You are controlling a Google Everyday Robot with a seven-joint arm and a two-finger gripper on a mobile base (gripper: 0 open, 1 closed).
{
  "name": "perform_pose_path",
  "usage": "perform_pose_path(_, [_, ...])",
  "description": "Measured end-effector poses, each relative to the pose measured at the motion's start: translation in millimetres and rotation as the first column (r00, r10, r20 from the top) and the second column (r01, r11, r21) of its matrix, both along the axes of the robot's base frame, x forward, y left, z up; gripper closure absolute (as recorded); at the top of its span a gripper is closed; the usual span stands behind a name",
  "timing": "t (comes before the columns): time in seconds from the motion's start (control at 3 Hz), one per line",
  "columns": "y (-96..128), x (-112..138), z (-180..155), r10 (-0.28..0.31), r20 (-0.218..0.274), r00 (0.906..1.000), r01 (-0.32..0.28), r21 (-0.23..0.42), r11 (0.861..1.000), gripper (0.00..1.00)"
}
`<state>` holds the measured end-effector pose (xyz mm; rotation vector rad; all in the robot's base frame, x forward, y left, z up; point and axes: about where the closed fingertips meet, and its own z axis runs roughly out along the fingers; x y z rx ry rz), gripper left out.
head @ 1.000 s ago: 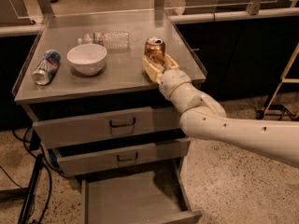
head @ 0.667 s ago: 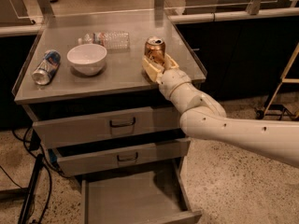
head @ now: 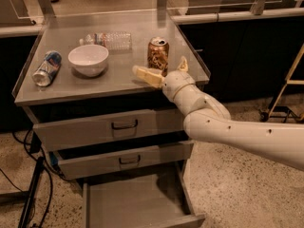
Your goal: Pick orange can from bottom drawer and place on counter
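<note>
On the tabletop [head: 102, 85], near its right front corner, the orange can [head: 158, 55] stands upright w/ silver top up, so the main job looks approx. done: can is out of the bottom drawer [head: 133, 199] and resting on the steel surface. Drawer stands pulled out at the base of the cabinet; no can shows on the visible part of its grey floor. The 2 upper drawers [head: 114, 127] are pushed in.

End effector [head: 160, 66] sits at the tabletop's front edge right by the can, released: fingers spread wider than the can, one lying low in front & to the left of its base, the other up on the right side. Can't tell whether either finger touches the can.

Rest of surface: white bowl [head: 88, 59] left of the can, well apart; blue-and-silver can [head: 46, 69] lying on its side near the left rim; clear plastic bottle [head: 108, 40] lying behind the bowl.

Left to do, IMO: back the arm out w/o clipping the can, since it's close to the edge & a nudge could tip it.
</note>
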<state>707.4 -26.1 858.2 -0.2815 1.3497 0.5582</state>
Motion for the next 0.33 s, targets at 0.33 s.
perform_pose_path(0.33, [0.0,0.0,0.0,0.000,0.000,1.0000,0.000,0.000,1.000,0.00])
